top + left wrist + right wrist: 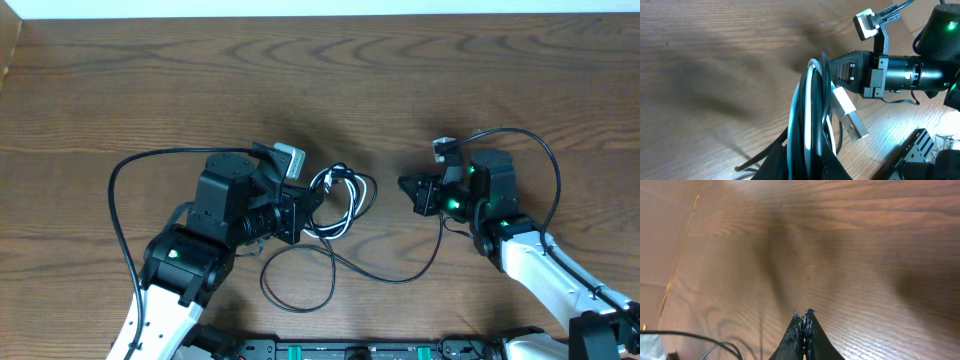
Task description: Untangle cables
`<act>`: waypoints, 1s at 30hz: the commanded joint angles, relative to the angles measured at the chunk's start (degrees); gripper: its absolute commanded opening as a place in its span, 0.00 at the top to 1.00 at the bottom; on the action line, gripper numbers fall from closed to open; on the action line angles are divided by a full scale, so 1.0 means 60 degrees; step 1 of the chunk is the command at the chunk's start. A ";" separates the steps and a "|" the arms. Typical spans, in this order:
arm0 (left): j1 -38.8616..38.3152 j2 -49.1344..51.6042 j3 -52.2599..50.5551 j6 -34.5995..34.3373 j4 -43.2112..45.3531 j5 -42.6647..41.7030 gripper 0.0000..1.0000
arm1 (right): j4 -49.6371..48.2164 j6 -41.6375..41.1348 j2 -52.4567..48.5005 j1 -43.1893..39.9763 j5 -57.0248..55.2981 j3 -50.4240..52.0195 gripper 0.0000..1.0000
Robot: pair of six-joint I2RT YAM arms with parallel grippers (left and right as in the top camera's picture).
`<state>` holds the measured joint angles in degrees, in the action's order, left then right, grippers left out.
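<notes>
Wood-grain surface (150, 80) below. Cables (340, 195), black plus 1 white, bunched near centre, clamped in left claw (303, 208), 1 black loop trailing toward front edge. Right claw (408, 186) pinched together, empty, near them but apart.

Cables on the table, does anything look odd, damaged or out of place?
Nothing looks damaged or spilled. The cables, one white among black, are bunched in a tangle gripped by the left end effector, with a white plug jutting out sideways.
</notes>
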<state>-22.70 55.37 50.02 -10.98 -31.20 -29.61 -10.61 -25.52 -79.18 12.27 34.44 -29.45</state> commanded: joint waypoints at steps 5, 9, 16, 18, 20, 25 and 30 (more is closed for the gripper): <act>0.0047 0.0051 0.0113 0.0015 0.0113 0.0492 0.92 | -0.0790 0.0157 -0.0029 -0.0040 0.1825 0.0040 0.85; 0.0047 0.0229 0.0113 -0.0554 0.0189 0.0601 0.92 | -0.1417 0.0157 -0.0029 -0.0047 0.3475 0.0040 0.76; 0.0047 0.0714 0.0113 -0.1756 0.0903 0.0550 0.92 | -0.3697 -0.0004 -0.0029 -0.0036 0.6561 0.0040 0.63; 0.0047 0.0823 0.0113 -0.2291 0.1173 0.0645 0.92 | -0.3716 -0.0066 -0.0029 -0.0029 0.6728 0.0040 0.63; 0.0047 0.0878 0.0113 -0.3213 0.1220 0.1348 0.92 | -0.3697 -0.0066 -0.0029 -0.0029 0.6932 0.0040 0.69; 0.0047 0.0874 0.0113 -0.4364 0.1111 0.2047 0.92 | -0.3359 -0.0146 -0.0029 -0.0033 0.6834 0.0040 0.72; 0.0051 0.0863 0.0113 -0.3785 0.1297 0.1985 0.92 | -0.2710 -0.1239 -0.0029 -0.0029 0.5861 0.0040 0.64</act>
<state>-22.59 60.77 50.02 -33.45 -24.60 -18.90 -27.88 -28.62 -79.33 12.29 72.53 -29.28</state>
